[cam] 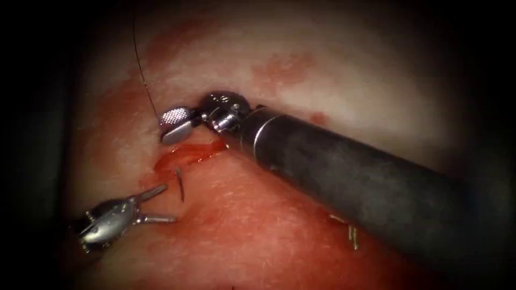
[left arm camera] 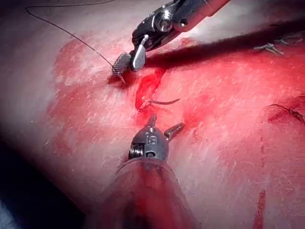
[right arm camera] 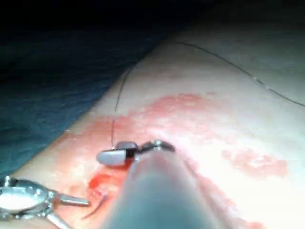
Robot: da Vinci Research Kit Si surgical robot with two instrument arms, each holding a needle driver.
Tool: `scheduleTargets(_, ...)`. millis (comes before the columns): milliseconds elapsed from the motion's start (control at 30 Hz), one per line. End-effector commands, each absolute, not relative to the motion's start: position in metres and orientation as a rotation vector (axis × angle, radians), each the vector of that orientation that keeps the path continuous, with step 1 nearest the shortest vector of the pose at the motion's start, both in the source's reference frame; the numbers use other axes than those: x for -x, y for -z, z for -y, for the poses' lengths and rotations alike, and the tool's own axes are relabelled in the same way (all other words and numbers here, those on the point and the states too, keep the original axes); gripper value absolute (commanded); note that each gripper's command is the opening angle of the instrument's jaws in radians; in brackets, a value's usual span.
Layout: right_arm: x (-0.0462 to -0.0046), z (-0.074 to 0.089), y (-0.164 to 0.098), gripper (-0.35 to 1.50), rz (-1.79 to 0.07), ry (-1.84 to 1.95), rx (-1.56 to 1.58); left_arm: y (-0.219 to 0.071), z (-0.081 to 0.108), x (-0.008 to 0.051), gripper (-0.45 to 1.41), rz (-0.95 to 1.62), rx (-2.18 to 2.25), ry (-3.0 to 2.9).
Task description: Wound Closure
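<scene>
A small letter-like marking on the left gripper's metal wrist; no other readable text, labels, brands or numbers on tools, tissue or thread.

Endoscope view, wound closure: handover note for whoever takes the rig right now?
Left hand: jaws open, holding nothing, beside the needle on the lower side of the cut.
Right hand: jaws open at the upper edge of the cut, next to the thread, holding nothing that I can see.
Needle: one end in the tissue at the cut's edge, the rest of the curve free above the surface.
Thread: runs up and away from the right hand's tip.
Done: older stitches sit to the right, near the right shaft.
Left: the cut here gapes, with red fluid in it.
</scene>
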State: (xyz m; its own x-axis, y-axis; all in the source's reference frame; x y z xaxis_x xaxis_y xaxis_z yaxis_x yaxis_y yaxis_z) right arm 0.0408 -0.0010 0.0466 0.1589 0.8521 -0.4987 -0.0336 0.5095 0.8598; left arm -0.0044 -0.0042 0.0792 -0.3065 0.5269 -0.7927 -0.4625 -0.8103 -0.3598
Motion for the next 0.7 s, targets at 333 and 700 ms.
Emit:
scheduleTargets(333, -0.04, -0.0005, -0.0471, 1.03, -1.26, -0.75, -0.768, -0.0786, 0.0015, 0.0059, 0.36, -0.298, 1.306, -2.275)
scheduleTargets(700, -0.0397, -0.0007, -0.0474, 0.98, -1.272, -0.756, -0.756, -0.0794, 0.0008, 0.007, 0.39, -0.475, 1.289, -2.306)
